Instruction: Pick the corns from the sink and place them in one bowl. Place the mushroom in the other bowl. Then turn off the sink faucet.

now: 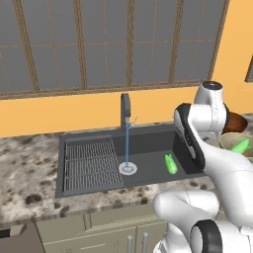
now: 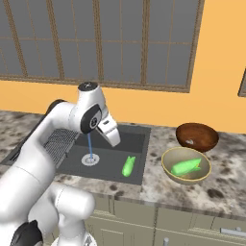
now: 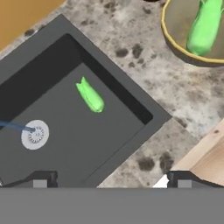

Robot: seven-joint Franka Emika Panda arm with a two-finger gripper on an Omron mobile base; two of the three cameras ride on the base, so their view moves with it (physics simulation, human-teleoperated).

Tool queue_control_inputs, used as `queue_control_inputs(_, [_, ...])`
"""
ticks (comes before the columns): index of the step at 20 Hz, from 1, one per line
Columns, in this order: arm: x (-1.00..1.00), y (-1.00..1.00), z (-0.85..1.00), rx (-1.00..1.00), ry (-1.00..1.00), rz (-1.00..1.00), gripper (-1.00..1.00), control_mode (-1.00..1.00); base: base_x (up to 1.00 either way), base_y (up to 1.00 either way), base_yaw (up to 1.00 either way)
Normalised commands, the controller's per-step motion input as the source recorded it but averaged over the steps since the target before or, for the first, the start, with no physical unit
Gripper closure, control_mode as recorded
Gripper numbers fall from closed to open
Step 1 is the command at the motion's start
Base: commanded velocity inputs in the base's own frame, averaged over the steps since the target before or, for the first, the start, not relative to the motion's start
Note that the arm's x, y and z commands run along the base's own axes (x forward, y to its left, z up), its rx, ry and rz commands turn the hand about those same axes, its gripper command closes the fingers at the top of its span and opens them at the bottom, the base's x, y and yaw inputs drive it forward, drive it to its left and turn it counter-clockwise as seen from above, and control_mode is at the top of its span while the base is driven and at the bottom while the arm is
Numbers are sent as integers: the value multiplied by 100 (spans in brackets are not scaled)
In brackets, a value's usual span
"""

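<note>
Your pincer (image 3: 109, 181) stands wide open with nothing between its tips, hanging over the near right corner of the sink (image 2: 137, 132). Taking the sink as your landmark: one corn (image 3: 90, 96) lies on its floor, right of the drain (image 3: 35, 134), where the water stream from the faucet (image 1: 125, 111) lands. The second corn (image 2: 186, 166) rests in the tan-olive bowl (image 2: 168, 173) on the table right of the sink. The reddish-brown bowl (image 2: 197, 136) sits just behind it.
</note>
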Motion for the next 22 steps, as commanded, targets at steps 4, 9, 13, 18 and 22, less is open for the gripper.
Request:
queue_control_inputs(4, [11, 2, -52, -7, 8, 4, -100, -100, 0, 0, 0])
queue_control_inputs(9, [35, 0, -43, -1, 19, 4, -100, -100, 0, 0, 0])
queue_control_inputs(13, [43, 1, -27, 0, 22, 5, -100, -100, 0, 0, 0])
queue_control_inputs(18, [35, 7, -29, -6, 14, 1, -100, -100, 0, 0, 0])
queue_control_inputs(22, [8, 0, -47, -4, 0, 0, -100, -100, 0, 0, 0])
